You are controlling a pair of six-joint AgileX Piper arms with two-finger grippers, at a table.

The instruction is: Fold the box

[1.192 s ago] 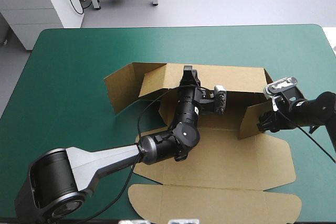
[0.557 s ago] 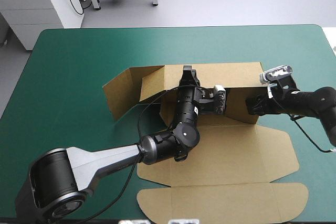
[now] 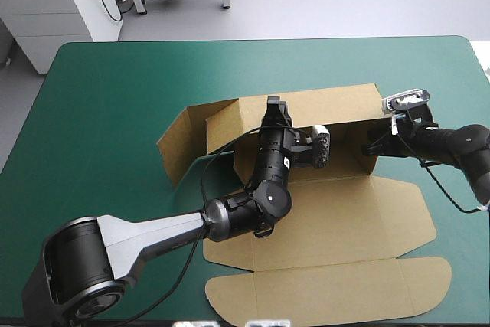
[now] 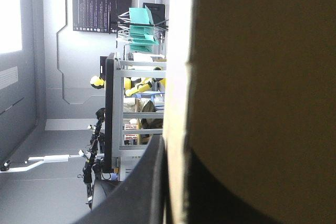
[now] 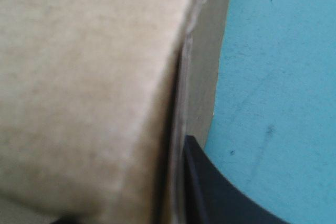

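the box [image 3: 337, 220] is a cut sheet of plain brown corrugated board, matt, with sharp creases and rounded tab corners, lying on the teal-green cover [image 3: 115, 97] right of the table's middle. its far wall [image 3: 337, 109] stands raised along the far side. at one end the left flap [image 3: 180, 139] also stands upright, swung outward at an angle. at the other end the shorter right flap [image 3: 356, 162] is turned in toward the robot. nearer the robot the rest of the sheet lies flat: a wide panel with rounded ears at its ends, then, past a crease, a long narrow flap with rounded corners by the table's near edge

the left arm comes in low from the near left corner, bends over the flat sheet and reaches forward across the half-raised tray, its wrist above the tray's floor. the left gripper [image 3: 273, 103] sits at the top edge of the far wall. in its wrist view one black finger [image 4: 139, 187] lies against one face of the board and a dark curve of the other shows on the opposite face, so the fingers are clamped on the wall

the right arm reaches in from the table's right edge, the right gripper [image 3: 373, 145] at the right flap. its wrist view shows the fuzzy cut edge of the board tight against one black finger [image 5: 210, 192], with the cover beyond. the other finger is almost wholly hidden behind the board, the pair closed on the flap
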